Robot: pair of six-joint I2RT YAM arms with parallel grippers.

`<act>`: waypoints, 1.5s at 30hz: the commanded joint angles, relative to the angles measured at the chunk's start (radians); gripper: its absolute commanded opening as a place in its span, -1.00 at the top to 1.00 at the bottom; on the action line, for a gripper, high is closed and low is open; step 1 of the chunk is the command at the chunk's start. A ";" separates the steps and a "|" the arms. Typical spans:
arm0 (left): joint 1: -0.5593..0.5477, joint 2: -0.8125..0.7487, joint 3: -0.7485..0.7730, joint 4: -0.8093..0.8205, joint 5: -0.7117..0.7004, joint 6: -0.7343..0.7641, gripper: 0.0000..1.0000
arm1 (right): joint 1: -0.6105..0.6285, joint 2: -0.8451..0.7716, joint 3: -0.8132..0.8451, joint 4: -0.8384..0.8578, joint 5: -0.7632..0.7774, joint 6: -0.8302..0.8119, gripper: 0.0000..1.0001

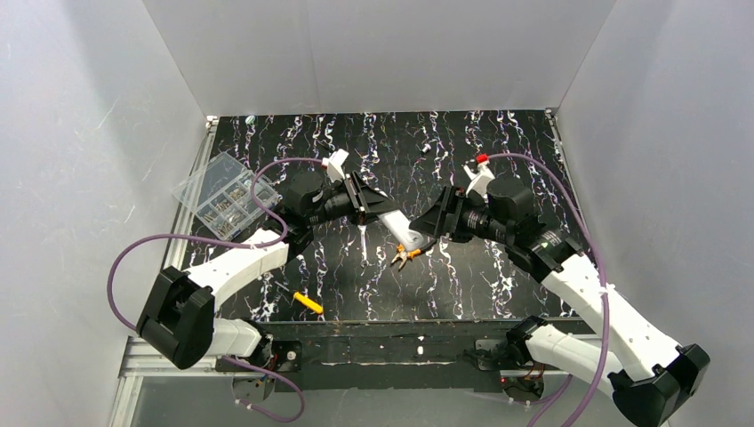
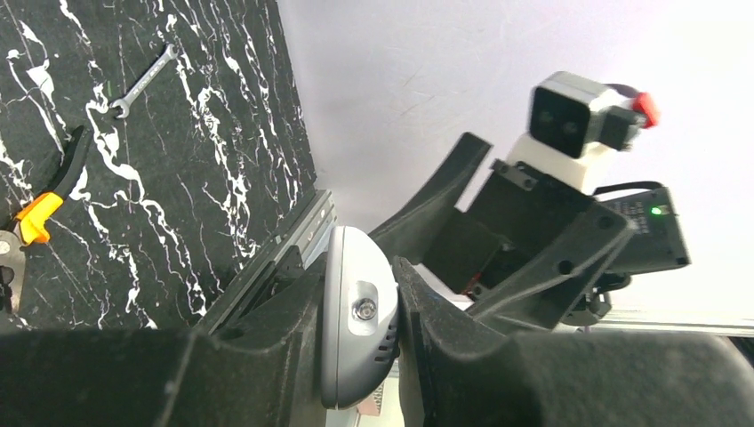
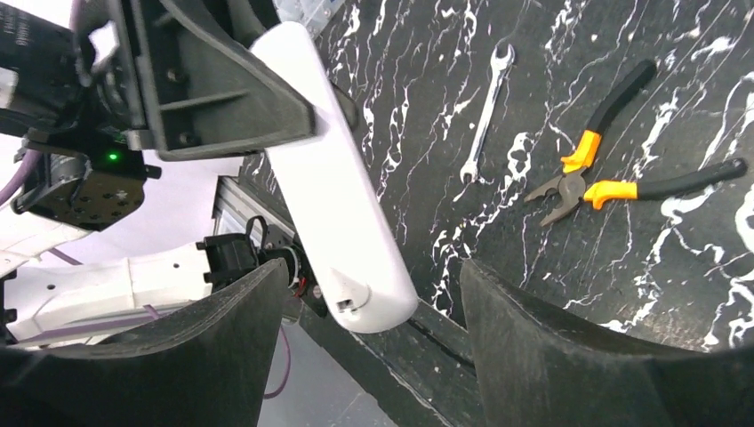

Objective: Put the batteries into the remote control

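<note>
Remote control (image 1: 400, 229) clamped in left gripper (image 2: 356, 280) above table (image 1: 498, 160).
Free end sits betw open right gripper (image 3: 369, 289) jaws, no contact; screw (image 2: 363, 309) in gripped end seen in left wrist cam only.

Over the middle of the table (image 1: 480, 285), the left gripper (image 1: 364, 203) clamps one end of the white remote (image 1: 398, 228), which slants toward the near right. The right gripper (image 1: 430, 229) meets its other end from the right; how its jaws stand cannot be told here. Just nearer than the remote lie orange-handled pliers (image 1: 405, 256) and, to their left, a slim wrench (image 1: 365, 242). A yellow-handled tool (image 1: 308, 302) lies by the near edge, left of centre. A clear box (image 1: 218, 194) sits at the left edge.
</note>
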 commanded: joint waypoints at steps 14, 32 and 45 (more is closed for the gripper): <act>0.003 0.061 0.093 0.258 -0.004 -0.069 1.00 | -0.049 -0.076 -0.233 0.463 -0.066 0.308 -0.50; 0.004 0.040 0.087 0.243 -0.014 -0.054 1.00 | -0.088 0.006 -0.298 0.701 -0.203 0.422 0.10; 0.003 0.052 0.100 0.231 -0.022 -0.046 1.00 | -0.105 0.007 -0.338 0.833 -0.251 0.453 -0.07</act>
